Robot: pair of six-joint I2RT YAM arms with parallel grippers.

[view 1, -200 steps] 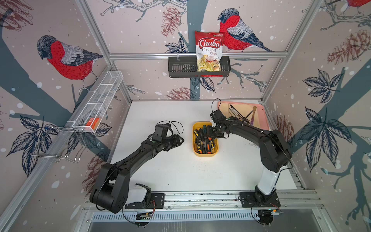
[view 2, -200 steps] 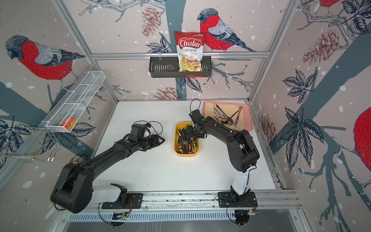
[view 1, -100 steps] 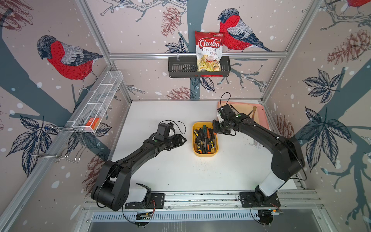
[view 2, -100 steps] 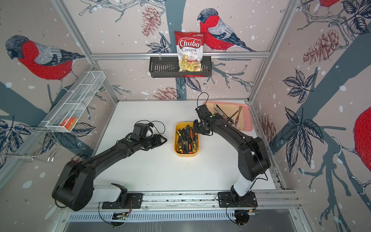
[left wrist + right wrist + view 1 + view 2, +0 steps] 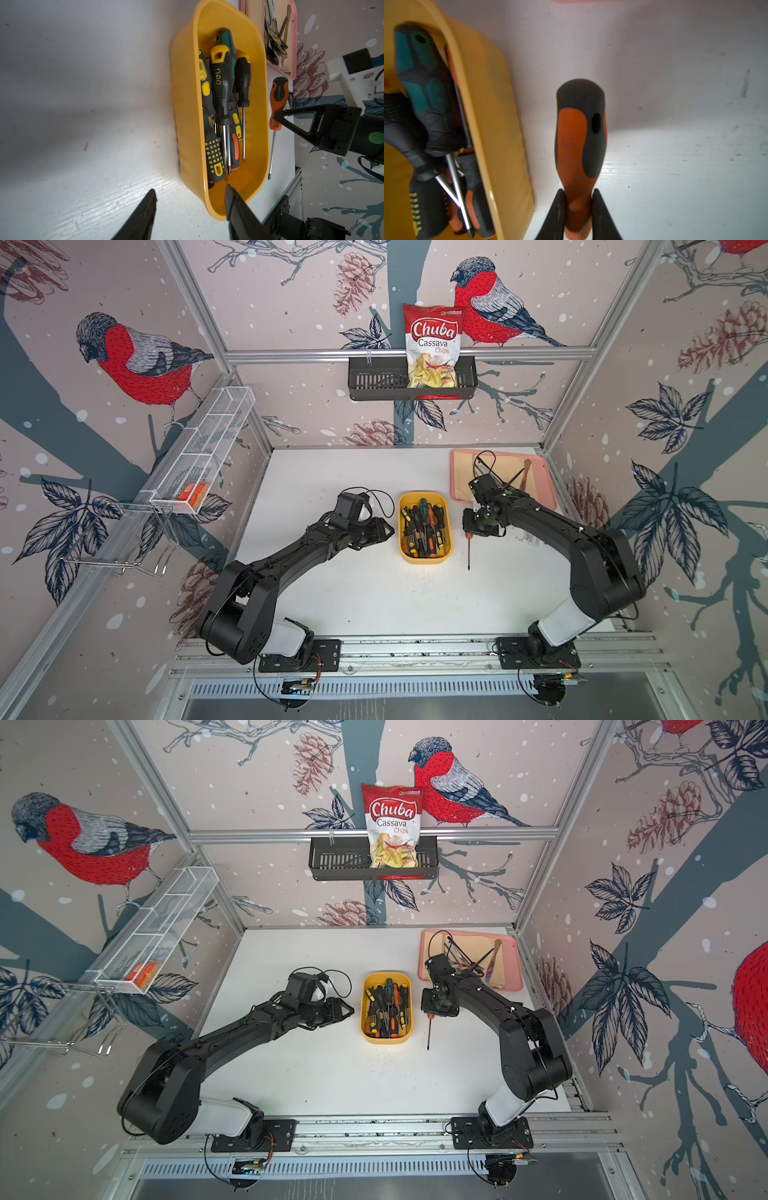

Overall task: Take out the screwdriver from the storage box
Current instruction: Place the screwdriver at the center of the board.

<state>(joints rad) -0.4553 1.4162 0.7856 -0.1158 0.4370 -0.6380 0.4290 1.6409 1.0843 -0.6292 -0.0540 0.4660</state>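
The yellow storage box (image 5: 424, 561) (image 5: 385, 1041) sits mid-table and holds several screwdrivers (image 5: 222, 93). My right gripper (image 5: 478, 529) (image 5: 578, 192) is just right of the box, shut on the neck of an orange-and-black screwdriver (image 5: 579, 135) (image 5: 278, 97). Its thin shaft (image 5: 468, 551) (image 5: 429, 1031) points toward the table's front, outside the box and low over the table. Whether it touches the table I cannot tell. My left gripper (image 5: 388, 531) (image 5: 190, 191) is open at the box's left wall, holding nothing.
A pink tray (image 5: 550, 487) with cutlery lies at the back right, behind my right arm. A black basket (image 5: 374, 383) with a chips bag (image 5: 434, 348) hangs on the back wall. A white wire shelf (image 5: 199, 456) lines the left wall.
My right gripper has come out of the storage box and moved right and toward the front with the orange screwdriver in it. The left gripper has edged closer to the box.
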